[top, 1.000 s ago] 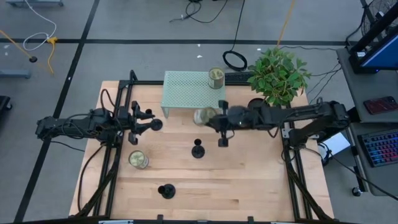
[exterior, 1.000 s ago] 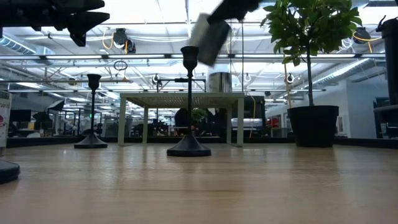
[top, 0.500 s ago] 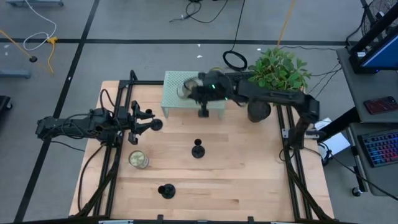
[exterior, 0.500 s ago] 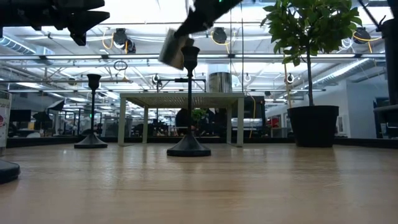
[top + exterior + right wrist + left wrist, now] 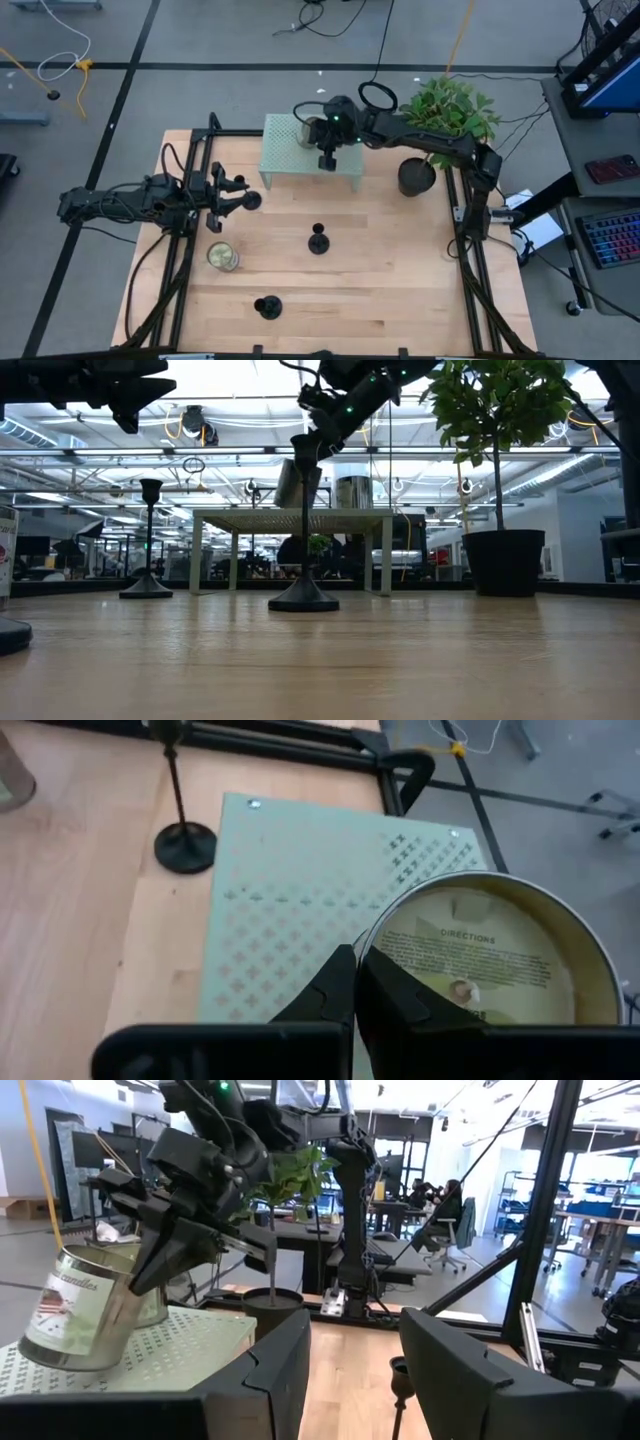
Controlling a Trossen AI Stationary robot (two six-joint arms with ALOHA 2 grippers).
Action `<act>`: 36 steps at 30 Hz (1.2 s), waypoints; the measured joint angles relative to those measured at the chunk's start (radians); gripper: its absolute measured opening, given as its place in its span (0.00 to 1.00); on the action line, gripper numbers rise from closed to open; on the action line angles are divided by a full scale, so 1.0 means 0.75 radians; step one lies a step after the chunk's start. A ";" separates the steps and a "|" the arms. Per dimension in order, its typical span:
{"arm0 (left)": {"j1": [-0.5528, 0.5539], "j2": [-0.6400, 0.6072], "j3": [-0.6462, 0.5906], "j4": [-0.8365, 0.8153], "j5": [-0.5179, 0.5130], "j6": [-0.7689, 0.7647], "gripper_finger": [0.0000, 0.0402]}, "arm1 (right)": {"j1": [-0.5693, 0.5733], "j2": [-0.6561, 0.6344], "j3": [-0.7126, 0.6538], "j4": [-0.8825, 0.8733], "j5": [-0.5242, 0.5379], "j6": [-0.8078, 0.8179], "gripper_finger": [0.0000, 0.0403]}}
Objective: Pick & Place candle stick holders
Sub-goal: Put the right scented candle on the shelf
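Three candle stick holders [image 5: 318,240] stand; right claw [image 5: 322,150] apparently pinches one can [image 5: 80,1308] of three.

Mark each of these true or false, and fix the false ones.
1. The right pincer pinches a can by its rim above the green shelf. True.
2. The left pincer holds a candle stick holder. False: it is open and empty at the table's left side; that holder stands mid-table.
3. A second can stands on the wooden table. True.
4. The potted plant sits at the table's left edge. False: it is at the right rear corner.
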 joint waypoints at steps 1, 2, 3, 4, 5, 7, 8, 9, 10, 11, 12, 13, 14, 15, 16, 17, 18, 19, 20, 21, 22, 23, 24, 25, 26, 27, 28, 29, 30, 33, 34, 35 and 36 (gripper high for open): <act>0.000 0.000 0.000 0.000 0.000 0.000 0.40 | -0.004 0.000 0.000 -0.004 0.001 0.000 0.00; 0.000 0.000 0.000 -0.001 0.000 0.000 0.40 | -0.010 0.000 0.000 -0.011 0.005 0.002 0.00; 0.000 0.000 0.000 -0.004 0.000 0.000 0.40 | -0.016 0.000 0.000 -0.010 0.005 0.004 0.00; 0.000 0.000 0.000 -0.005 0.001 0.000 0.40 | -0.021 0.000 0.000 -0.001 0.003 0.005 0.00; 0.000 0.000 0.000 -0.005 0.002 0.000 0.40 | -0.027 0.000 0.000 0.002 0.001 0.009 0.00; 0.000 0.000 0.000 -0.005 0.004 -0.001 0.40 | -0.039 0.000 0.000 0.002 0.002 0.026 0.01; 0.000 0.000 0.000 -0.005 0.004 -0.001 0.40 | -0.045 -0.001 0.000 0.005 0.002 0.032 0.02; 0.000 0.000 0.000 -0.005 0.004 -0.001 0.40 | -0.051 -0.001 0.000 0.004 0.004 0.033 0.02; 0.000 0.000 0.000 -0.005 0.004 -0.001 0.40 | -0.056 -0.001 0.000 -0.004 0.004 0.034 0.02; 0.000 0.000 0.000 -0.005 0.004 -0.001 0.40 | -0.062 -0.001 0.000 -0.017 0.003 0.035 0.02; 0.000 0.000 0.000 -0.005 0.004 -0.001 0.40 | -0.064 -0.001 -0.006 -0.019 0.004 0.036 0.02; 0.000 0.000 0.000 -0.005 0.004 -0.002 0.40 | -0.064 -0.001 -0.012 -0.020 0.005 0.036 0.02; 0.000 0.000 0.000 -0.004 0.004 -0.003 0.40 | -0.066 -0.001 -0.016 -0.018 0.007 0.036 0.01; 0.000 0.000 0.000 -0.005 0.004 -0.003 0.40 | -0.067 -0.001 -0.017 -0.018 0.005 0.036 0.01; 0.000 0.000 0.000 -0.005 0.004 -0.003 0.40 | -0.069 -0.001 -0.018 -0.019 0.002 0.036 0.01; 0.000 0.000 0.000 -0.004 0.004 -0.004 0.40 | -0.069 -0.001 -0.018 -0.017 0.000 0.036 0.01; 0.000 0.000 0.000 -0.004 0.004 -0.003 0.40 | -0.069 -0.001 -0.018 -0.015 0.000 0.036 0.01; 0.000 0.000 0.000 -0.005 0.004 -0.003 0.40 | -0.069 -0.001 -0.018 -0.014 0.000 0.036 0.01; 0.000 0.000 0.000 -0.004 0.004 -0.003 0.40 | -0.069 -0.001 -0.018 -0.015 0.000 0.035 0.02; 0.000 0.000 0.000 -0.004 0.004 -0.003 0.40 | -0.069 0.001 -0.018 -0.014 0.001 0.033 0.03; 0.000 0.000 0.000 -0.004 0.004 -0.003 0.40 | -0.069 0.007 -0.018 -0.005 0.001 0.029 0.04; 0.000 0.000 0.000 -0.004 0.004 -0.003 0.40 | -0.069 0.010 -0.018 0.005 0.001 0.029 0.05; 0.000 0.000 0.000 -0.004 0.004 -0.003 0.40 | -0.069 0.011 -0.018 0.011 0.001 0.030 0.06; 0.000 0.000 0.000 -0.004 0.004 -0.003 0.40 | -0.070 0.011 -0.018 0.011 0.001 0.031 0.07; -0.001 0.000 0.000 -0.004 0.004 -0.003 0.40 | -0.070 0.011 -0.018 0.011 0.001 0.031 0.08; -0.001 0.000 0.000 -0.004 0.004 -0.003 0.40 | -0.070 0.011 -0.018 0.011 0.001 0.030 0.09; -0.001 0.000 0.000 -0.004 0.004 -0.003 0.40 | -0.070 0.011 -0.018 0.011 0.001 0.030 0.09; -0.001 0.000 0.000 -0.004 0.004 -0.003 0.40 | -0.070 0.011 -0.018 0.014 0.001 0.030 0.10; -0.001 0.000 0.000 -0.004 0.004 -0.003 0.40 | -0.070 0.011 -0.018 0.017 0.001 0.030 0.11; -0.001 0.000 0.000 -0.004 0.004 -0.002 0.40 | -0.070 0.011 -0.018 0.029 0.002 0.026 0.14; -0.001 0.000 0.000 -0.004 0.004 -0.002 0.40 | -0.070 0.011 -0.018 0.031 0.002 0.026 0.15; -0.001 0.000 0.000 -0.004 0.004 -0.002 0.40 | -0.070 0.011 -0.018 0.031 0.004 0.026 0.16; -0.001 0.000 0.000 -0.005 0.004 -0.002 0.40 | -0.070 0.012 -0.018 0.031 0.004 0.026 0.17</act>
